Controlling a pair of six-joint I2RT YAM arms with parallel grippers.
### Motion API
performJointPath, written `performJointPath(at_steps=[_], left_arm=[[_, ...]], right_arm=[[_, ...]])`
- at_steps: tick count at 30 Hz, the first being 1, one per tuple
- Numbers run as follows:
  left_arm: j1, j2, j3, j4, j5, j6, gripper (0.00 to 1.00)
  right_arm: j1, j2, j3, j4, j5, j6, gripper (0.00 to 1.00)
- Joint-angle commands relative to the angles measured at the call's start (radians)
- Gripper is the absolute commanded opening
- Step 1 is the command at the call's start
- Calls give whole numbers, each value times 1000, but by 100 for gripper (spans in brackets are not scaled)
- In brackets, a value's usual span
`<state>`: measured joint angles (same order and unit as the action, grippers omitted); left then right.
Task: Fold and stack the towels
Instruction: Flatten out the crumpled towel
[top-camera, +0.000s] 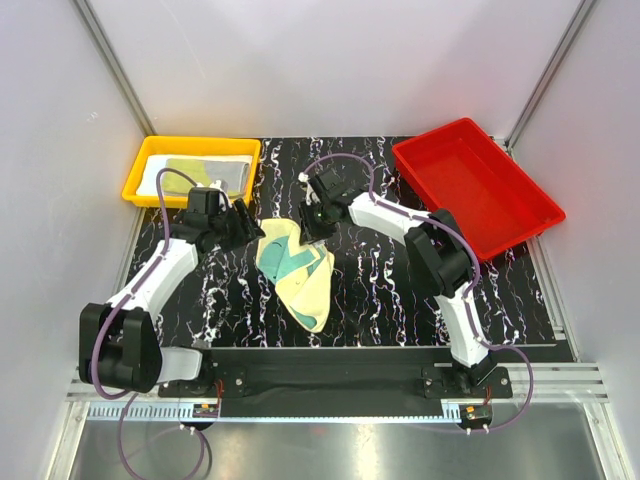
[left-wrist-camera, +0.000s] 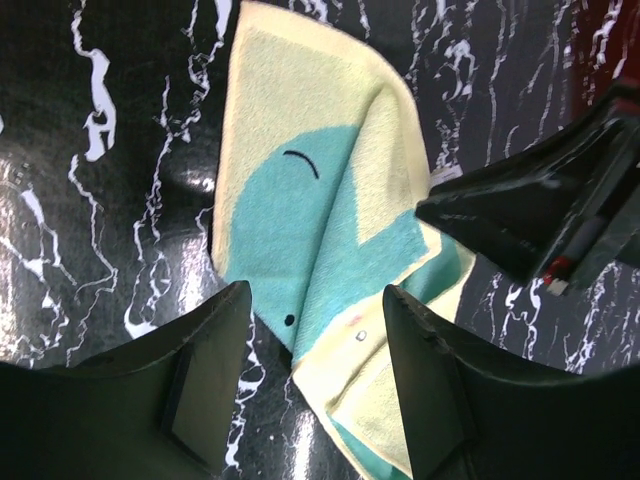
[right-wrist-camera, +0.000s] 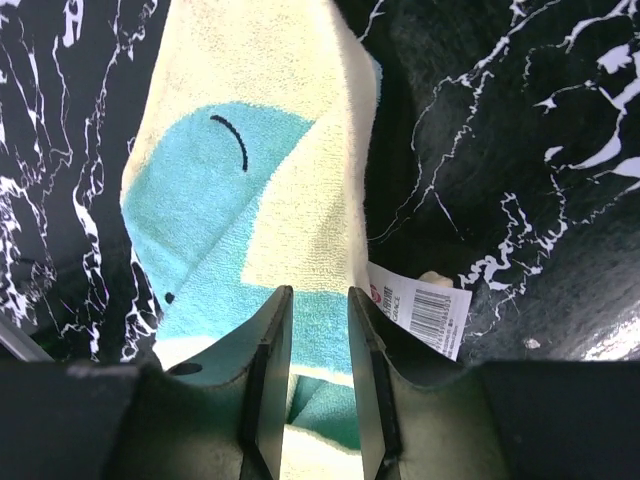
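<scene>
Broadly, the black marbled table (top-camera: 380, 300) carries two trays along its far edge: a red tray (top-camera: 478, 182) at the far right and a smaller yellow tray (top-camera: 140, 172) at the far left. In the yellow tray lies a flat pile of pale towels (top-camera: 200, 172), which I take to be the ones already folded and stacked; how many there are I cannot tell.

Between the arms, near the middle of the table, lies the yellow-and-teal towel (top-camera: 300, 275). It is only partly folded: one flap is turned over the rest, the outline is lopsided and tapers toward the near side, and its edges do not line up. No other loose towel shows on the table.

At the towel's far-left corner hangs the left gripper (left-wrist-camera: 315, 300), its jaws spread wide with nothing between them, the cloth lying flat on the table beneath. The right gripper (right-wrist-camera: 318, 300) is at the towel's far edge, jaws part open and opening, not pinching the cloth. Just to the right of that gripper a small white barcode label (right-wrist-camera: 425, 315) pokes out from under the towel.

By my reading the job is well along. This towel needs its fold squared and finished, then a move to the pile in the yellow tray.
</scene>
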<state>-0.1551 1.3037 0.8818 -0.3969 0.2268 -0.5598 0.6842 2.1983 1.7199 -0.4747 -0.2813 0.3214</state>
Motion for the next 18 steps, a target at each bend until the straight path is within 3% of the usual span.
performJointPath(at_steps=[1, 12, 18], left_arm=[[9, 2, 2, 90, 60, -9, 60], [11, 29, 31, 82, 68, 9, 59], [37, 123, 106, 44, -20, 44, 59]], right_arm=[[-8, -38, -19, 1, -42, -82, 36], [-8, -97, -49, -48, 5, -192, 38], [-8, -91, -32, -82, 7, -229, 38]])
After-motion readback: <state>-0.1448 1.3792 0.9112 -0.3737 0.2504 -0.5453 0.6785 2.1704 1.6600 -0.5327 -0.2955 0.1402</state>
